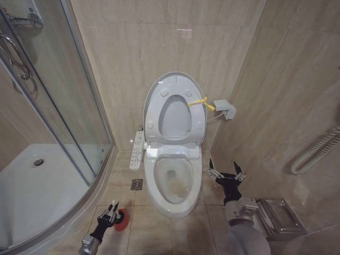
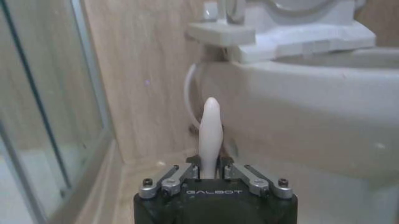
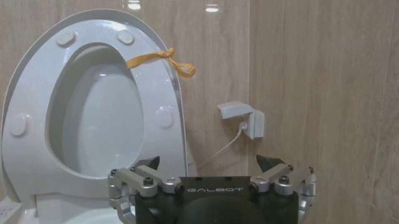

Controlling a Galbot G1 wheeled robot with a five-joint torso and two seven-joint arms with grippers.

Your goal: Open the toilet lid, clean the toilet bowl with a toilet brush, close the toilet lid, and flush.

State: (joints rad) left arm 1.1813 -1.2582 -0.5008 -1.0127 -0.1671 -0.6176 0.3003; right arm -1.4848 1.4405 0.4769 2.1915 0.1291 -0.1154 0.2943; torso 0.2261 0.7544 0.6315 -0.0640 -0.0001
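toilet lid [image 1: 174, 81] up against far wall, toilet bowl [image 1: 173, 183] exposed for scrubbing | left gripper [image 1: 109, 214] clamps toilet brush [image 2: 210, 133] handle, near-left over red holder [image 1: 120, 219] | right gripper [image 1: 226, 171] wide, empty, right of bowl

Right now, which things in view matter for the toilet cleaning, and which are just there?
For the job:
toilet lid, raised
toilet bowl
toilet brush, handle in the left gripper
red holder
right gripper, open beside the bowl

Just there:
shower enclosure
floor drain
remote panel
wall socket
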